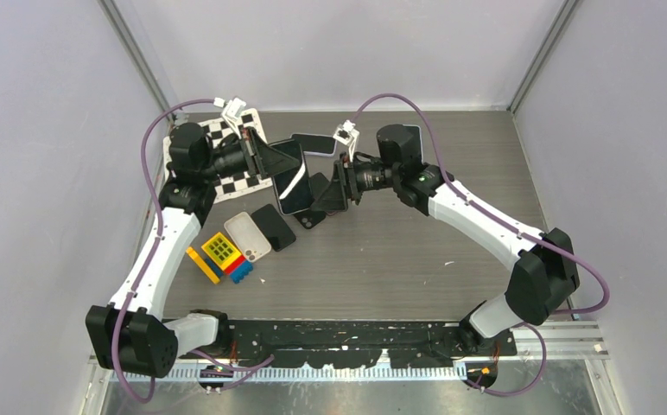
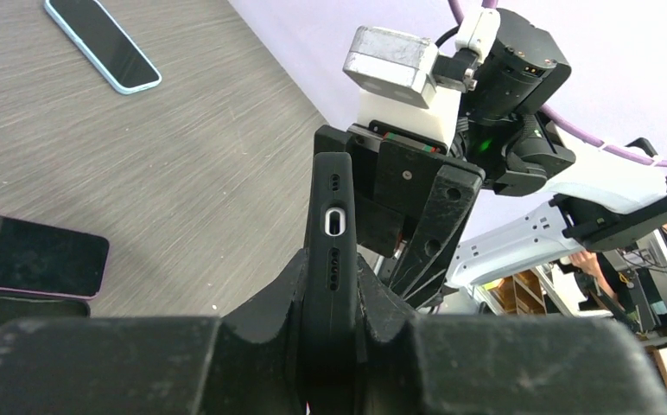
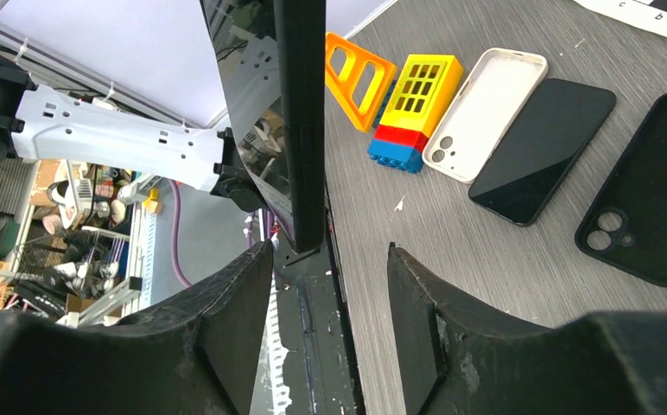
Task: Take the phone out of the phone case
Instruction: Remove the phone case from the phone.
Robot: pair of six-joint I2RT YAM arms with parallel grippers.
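Observation:
My left gripper (image 1: 259, 160) is shut on a phone in a black phone case (image 1: 291, 179), which it holds up flat over the middle of the table. The left wrist view looks along the case's bottom edge (image 2: 333, 216), with the charging port and speaker holes, clamped between both fingers (image 2: 269, 298). My right gripper (image 1: 326, 192) faces it from the right and is open. In the right wrist view the phone (image 3: 300, 130) is seen edge-on with its glossy screen to the left. Its near end sits just past the fingertips (image 3: 248, 277), closer to the left one, and nothing is gripped.
On the table lie a white empty case (image 1: 248, 235), a bare black phone (image 1: 274, 226), a black empty case (image 3: 650, 190), coloured toy blocks (image 1: 220, 251), a checkerboard sheet (image 1: 226, 156) and a light-blue phone (image 2: 101, 43). Another dark phone (image 2: 28, 255) lies at the left.

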